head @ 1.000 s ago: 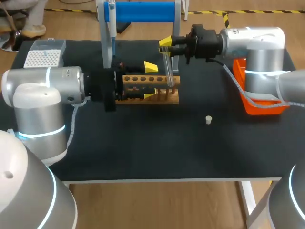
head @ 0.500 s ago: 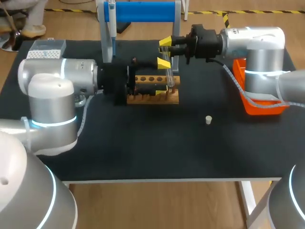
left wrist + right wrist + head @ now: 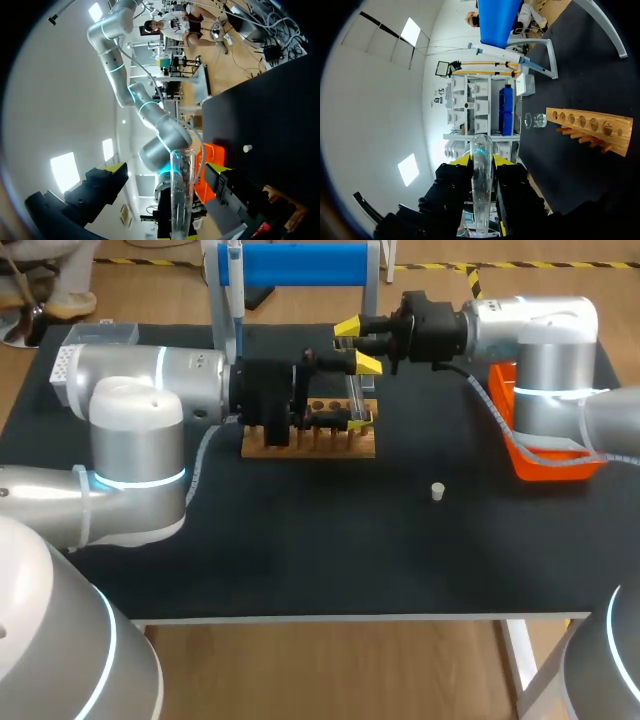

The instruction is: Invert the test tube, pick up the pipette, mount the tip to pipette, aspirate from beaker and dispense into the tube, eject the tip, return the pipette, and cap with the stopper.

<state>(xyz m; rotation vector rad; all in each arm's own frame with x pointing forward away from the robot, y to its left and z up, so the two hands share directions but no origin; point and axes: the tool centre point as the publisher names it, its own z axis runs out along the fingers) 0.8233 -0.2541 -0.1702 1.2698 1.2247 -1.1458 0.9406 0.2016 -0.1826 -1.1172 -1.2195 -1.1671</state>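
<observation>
Upper middle of the head view, the right gripper (image 3: 347, 330) is clamped on the test tube (image 3: 481, 200), held level at the wooden rack's (image 3: 310, 448) right end; the left gripper (image 3: 169, 171) straddles it, fingers spread, not touching

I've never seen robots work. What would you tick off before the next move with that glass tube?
1. Right gripper shut on the test tube: ok.
2. Left gripper open, tube between its fingers: ok.
3. Left gripper gripping the tube: not ok, gaps on both sides.
4. Tube clear of the wooden rack: ok.
5. Stopper lying free on the table: ok.
</observation>
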